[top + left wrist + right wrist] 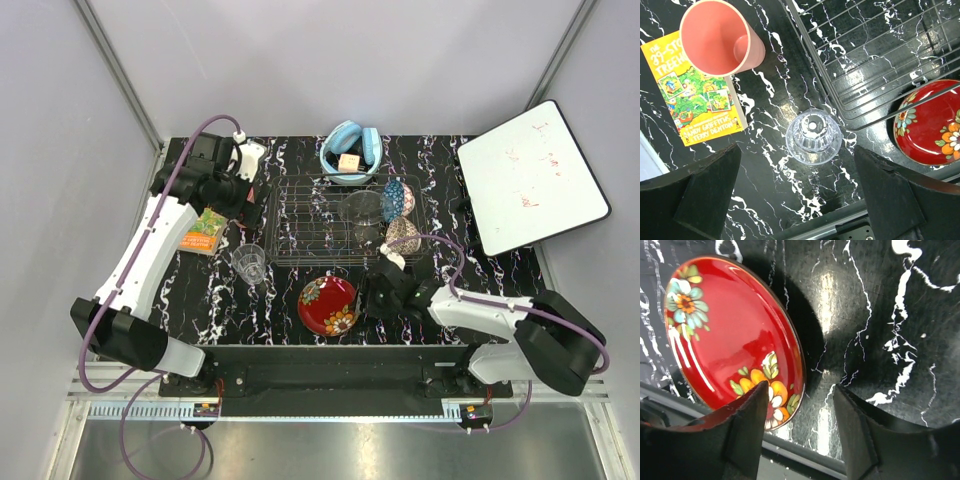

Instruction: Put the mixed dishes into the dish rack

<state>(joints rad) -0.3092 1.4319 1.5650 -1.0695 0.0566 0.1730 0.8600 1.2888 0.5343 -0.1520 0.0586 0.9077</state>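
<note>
The wire dish rack (300, 215) stands mid-table and holds a clear glass plate (362, 208), a blue patterned bowl (397, 197) and a cream speckled bowl (403, 235). In front of it, the red floral plate (328, 305) lies on the table. My right gripper (800, 410) is open and straddles the plate's right rim. One finger is over the plate (725, 335) and the other is on the table beside it, clear of the rim. My left gripper (797, 200) hangs wide open and empty, high above the clear tumbler (813, 136). The pink cup (720, 37) stands by the booklet.
An orange-green booklet (690, 95) lies left of the tumbler. A light blue bowl with a yellow cube (350, 155) sits behind the rack. A white board (530, 175) rests at the right. The table's near metal edge runs just below the plate.
</note>
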